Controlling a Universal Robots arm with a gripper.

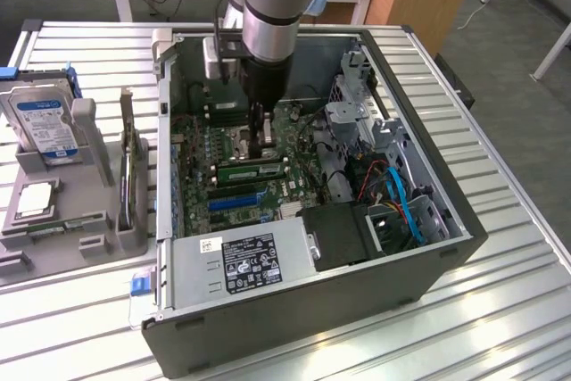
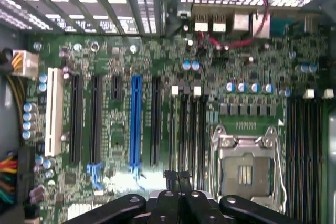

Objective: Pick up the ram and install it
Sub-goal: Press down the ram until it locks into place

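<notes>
Exterior view: gripper (image 1: 260, 142) fingers together over green ram (image 1: 251, 168) stick in motherboard (image 1: 223, 144); blue-labelled hard drive (image 1: 42, 124), text illegible.

Drive cage (image 1: 357, 122) beside open motherboard (image 1: 232, 144)

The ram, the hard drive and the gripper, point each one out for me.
ram (image 1: 252, 167): exterior view, green board's top edge.
hard drive (image 1: 43, 124): exterior view, blue label.
gripper (image 2: 178, 178): wrist view, closed fingertips.

No writing can be read from here. The silver hard drive (image 1: 42, 122) at nine o'clock has a blue label, and the grey power supply box (image 1: 241, 260) at six o'clock has a black sticker, both illegible.
</notes>
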